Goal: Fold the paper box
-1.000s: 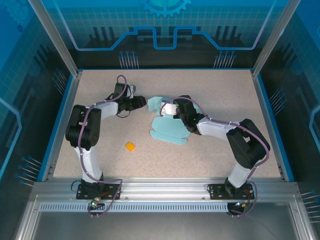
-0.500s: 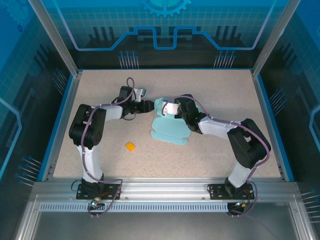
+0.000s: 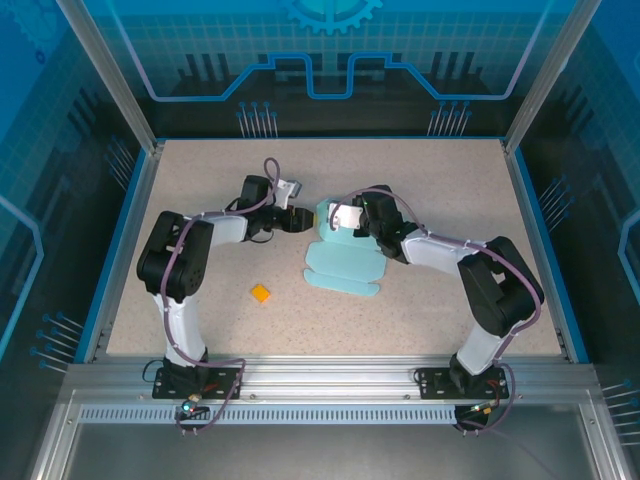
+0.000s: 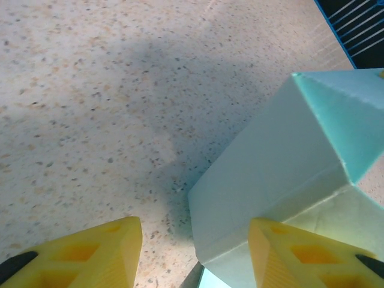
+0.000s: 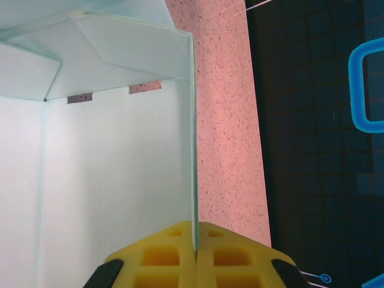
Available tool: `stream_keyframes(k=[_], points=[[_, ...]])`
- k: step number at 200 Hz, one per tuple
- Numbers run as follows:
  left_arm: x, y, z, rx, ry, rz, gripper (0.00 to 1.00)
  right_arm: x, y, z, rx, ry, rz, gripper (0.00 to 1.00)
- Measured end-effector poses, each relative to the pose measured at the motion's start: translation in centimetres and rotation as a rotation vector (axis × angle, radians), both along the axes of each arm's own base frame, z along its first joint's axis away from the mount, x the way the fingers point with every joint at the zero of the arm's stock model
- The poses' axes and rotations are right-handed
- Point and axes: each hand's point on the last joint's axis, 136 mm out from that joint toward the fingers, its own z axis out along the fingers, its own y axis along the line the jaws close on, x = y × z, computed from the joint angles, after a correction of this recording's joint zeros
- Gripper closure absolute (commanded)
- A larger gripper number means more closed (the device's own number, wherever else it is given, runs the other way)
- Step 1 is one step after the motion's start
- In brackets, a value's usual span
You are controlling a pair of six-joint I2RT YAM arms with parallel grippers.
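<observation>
Your left tool (image 3: 298,218) sits at the left side of the paper box (image 3: 345,268), its jaws about half open and holding nothing. In the left wrist view the lower corner of a raised panel (image 4: 270,174) falls between them. The box lies near the middle of the tabletop (image 3: 450,180), between the two tools. Its flat part, with rounded tabs, lies toward the near edge, and at its far end panels stand up into a corner. Your right tool (image 5: 196,231) is closed on a stood-up edge of the box, with the thin card pinched between its pads.

The step in hand looks like squaring up that left panel while the right side is held. To do it well, treat the right grip as the anchor and do not pull with it, or the whole sheet may slide on the speckled surface. Bring the left tool in square to the panel and press low, near the crease, so the card bends along its score rather than buckling. Go slowly, because thin card probably dents easily and a crushed corner will not fold cleanly.
</observation>
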Motion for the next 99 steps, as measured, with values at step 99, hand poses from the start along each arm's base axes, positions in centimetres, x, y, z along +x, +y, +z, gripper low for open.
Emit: stream_keyframes(k=[99], points=[[-2.0,-1.7,1.2,-0.084,-0.061,-0.143,0.52,-0.4,0.2,-0.3,-0.01,0.038,0.017,1.0]])
